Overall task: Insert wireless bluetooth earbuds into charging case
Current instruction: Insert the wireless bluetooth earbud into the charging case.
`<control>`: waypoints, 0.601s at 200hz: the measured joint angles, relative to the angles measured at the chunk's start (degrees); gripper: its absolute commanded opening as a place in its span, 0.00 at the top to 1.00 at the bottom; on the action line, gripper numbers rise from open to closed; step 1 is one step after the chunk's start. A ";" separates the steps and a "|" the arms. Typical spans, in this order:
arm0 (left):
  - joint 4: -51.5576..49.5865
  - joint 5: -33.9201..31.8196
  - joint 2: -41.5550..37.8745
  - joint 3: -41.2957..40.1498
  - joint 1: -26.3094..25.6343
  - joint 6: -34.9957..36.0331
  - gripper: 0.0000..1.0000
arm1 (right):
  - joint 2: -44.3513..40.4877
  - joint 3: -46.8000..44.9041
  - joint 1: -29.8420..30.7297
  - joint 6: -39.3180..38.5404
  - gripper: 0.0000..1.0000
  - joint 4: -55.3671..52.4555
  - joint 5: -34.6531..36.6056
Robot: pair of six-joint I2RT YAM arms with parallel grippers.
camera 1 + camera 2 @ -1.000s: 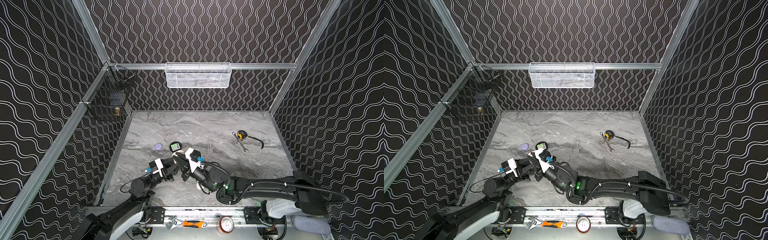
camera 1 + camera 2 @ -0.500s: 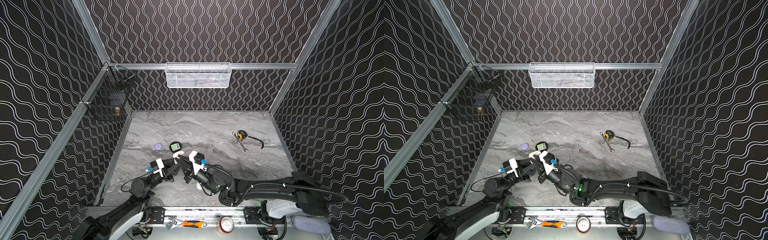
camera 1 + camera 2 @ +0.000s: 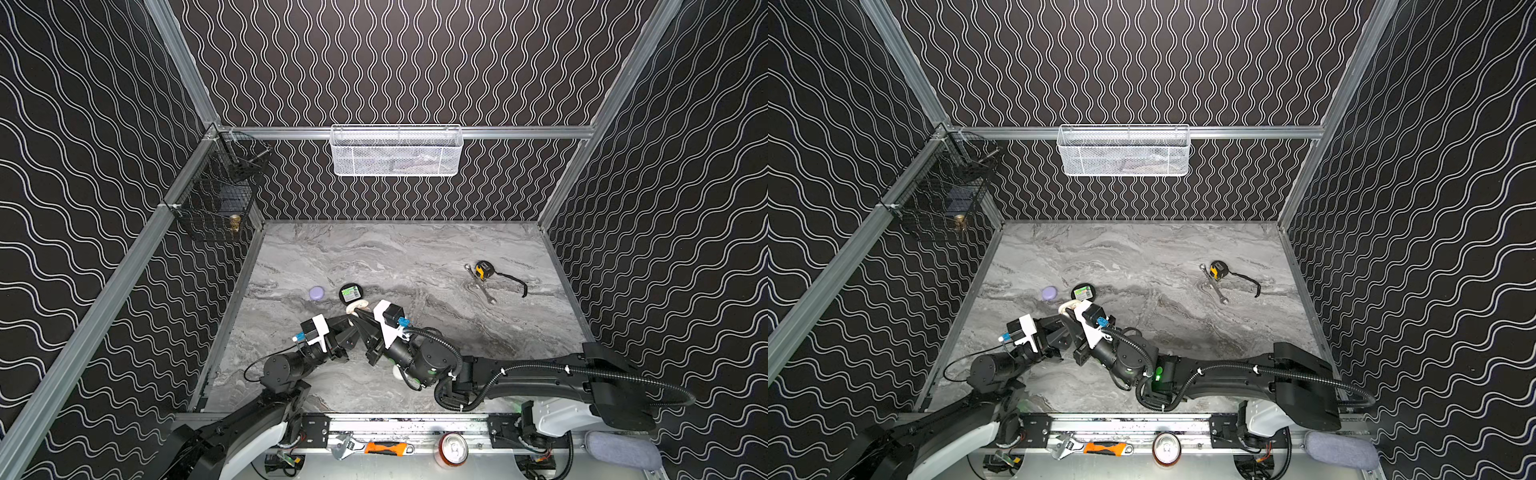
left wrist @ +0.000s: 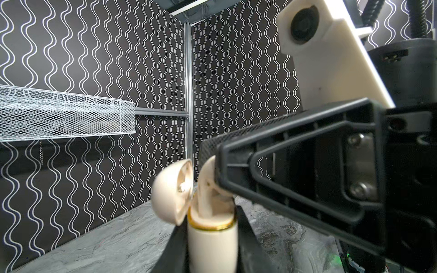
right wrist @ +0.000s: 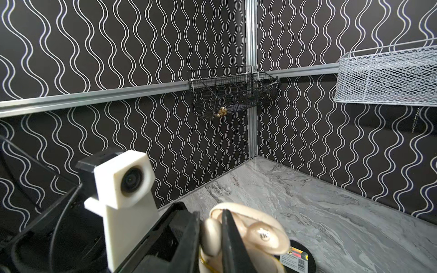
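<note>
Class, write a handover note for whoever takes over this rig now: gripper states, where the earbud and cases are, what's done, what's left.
Left gripper: shut on the cream case, upright, lid open.
Right gripper: shut on a cream earbud, its stem entering the case's mouth.
Lilac case: closed, on the table beyond the grippers; no other buds clearly visible.
Done: lid open, bud lined up at its socket.
Left: seat and release the bud, close the lid, likely repeat for other buds.

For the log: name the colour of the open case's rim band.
Gold band on the case; clearest in left wrist view.
</note>
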 measured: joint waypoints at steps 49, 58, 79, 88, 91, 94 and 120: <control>-0.52 1.11 -0.61 0.22 -0.28 0.22 1.00 | -1.03 0.74 -0.59 -0.15 0.78 -4.02 -1.05; -0.68 1.11 -0.85 0.22 -0.35 0.24 1.00 | -1.27 0.74 -0.66 -0.15 0.77 -4.42 -1.33; -0.79 1.40 -0.94 0.22 -0.63 0.48 1.00 | -1.77 0.74 -0.76 -0.15 0.70 -5.16 -1.31; -0.81 1.53 -0.92 0.22 -0.66 0.59 1.00 | -1.92 0.76 -0.76 -0.11 0.67 -5.44 -1.14; -0.85 1.53 -0.92 0.22 -0.66 0.59 1.00 | -1.99 0.76 -0.76 -0.07 0.66 -5.55 -1.18; -0.87 1.53 -0.92 0.22 -0.68 0.59 1.00 | -2.03 0.79 -0.76 -0.07 0.65 -5.73 -1.27; -1.66 1.29 -1.22 0.17 -0.74 0.59 1.00 | -2.38 0.81 -0.68 0.04 0.58 -6.93 -1.57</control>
